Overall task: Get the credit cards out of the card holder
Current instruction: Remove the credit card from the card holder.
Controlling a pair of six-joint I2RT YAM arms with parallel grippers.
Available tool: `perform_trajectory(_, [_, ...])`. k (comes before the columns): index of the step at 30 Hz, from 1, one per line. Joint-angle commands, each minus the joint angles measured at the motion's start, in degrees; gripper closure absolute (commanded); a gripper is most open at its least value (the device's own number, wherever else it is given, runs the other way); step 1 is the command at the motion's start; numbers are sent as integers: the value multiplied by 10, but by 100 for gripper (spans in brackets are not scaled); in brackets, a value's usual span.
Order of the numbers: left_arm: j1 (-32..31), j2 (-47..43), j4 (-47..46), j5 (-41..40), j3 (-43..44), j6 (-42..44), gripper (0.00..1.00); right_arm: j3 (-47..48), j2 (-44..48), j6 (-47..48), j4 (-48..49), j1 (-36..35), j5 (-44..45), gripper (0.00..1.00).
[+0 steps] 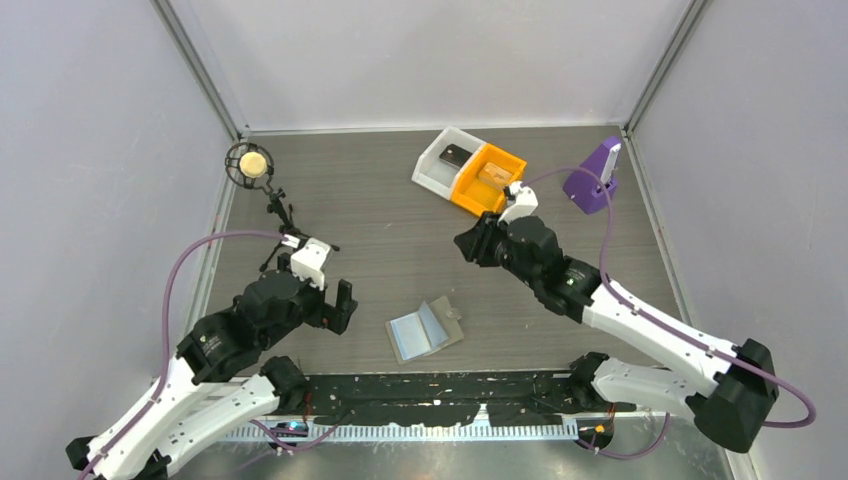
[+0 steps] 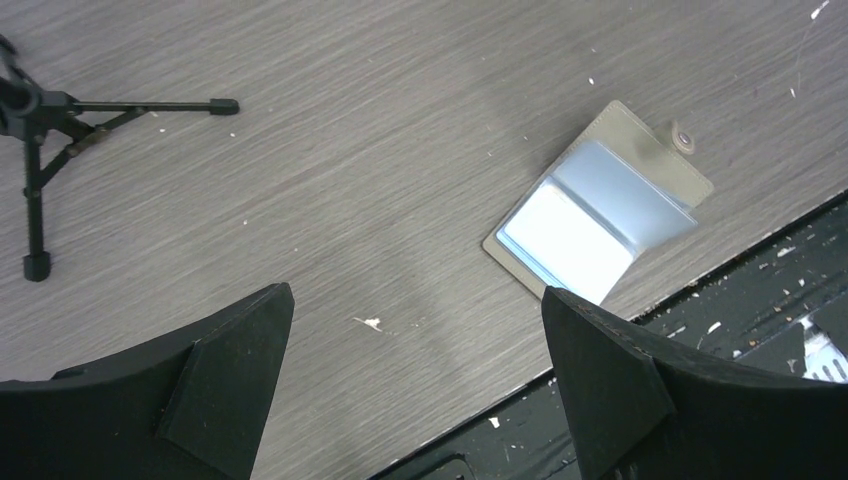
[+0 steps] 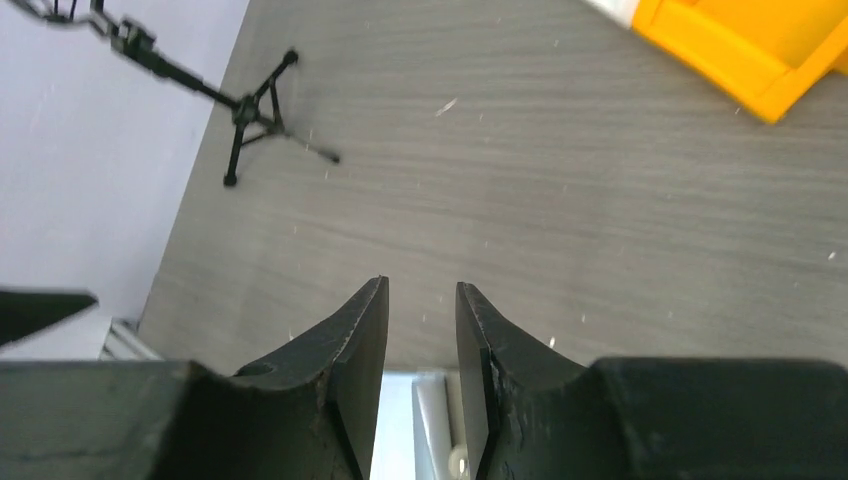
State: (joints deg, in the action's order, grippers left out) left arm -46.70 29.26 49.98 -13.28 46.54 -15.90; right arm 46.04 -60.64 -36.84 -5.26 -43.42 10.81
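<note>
The card holder [image 1: 425, 330] lies open on the table near the front edge, its light blue inner panels facing up and its tab pointing right. It also shows in the left wrist view [image 2: 600, 210]. I cannot tell any credit card apart from those panels. My left gripper [image 1: 343, 302] hovers to the left of the holder, open wide and empty [image 2: 415, 290]. My right gripper [image 1: 465, 243] hangs above the table behind the holder. Its jaws stand a narrow gap apart with nothing between them [image 3: 421, 282], and a strip of the holder [image 3: 430, 419] shows below them.
A white bin [image 1: 430, 165] holding a dark flat item and an orange bin [image 1: 470, 190] holding a tan one stand at the back. A microphone on a tripod [image 1: 250, 165] is at the back left, and a purple stand [image 1: 597, 178] at the back right.
</note>
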Motion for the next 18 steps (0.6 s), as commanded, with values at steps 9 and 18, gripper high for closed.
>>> perform_trajectory(9, [3,-37,-20,-67,-7,16,0,-31,9,-19,-51,-186,52,59])
perform_trajectory(18, [3,-79,-11,-108,-4,5,2,8,-123,-19,-7,-280,63,47])
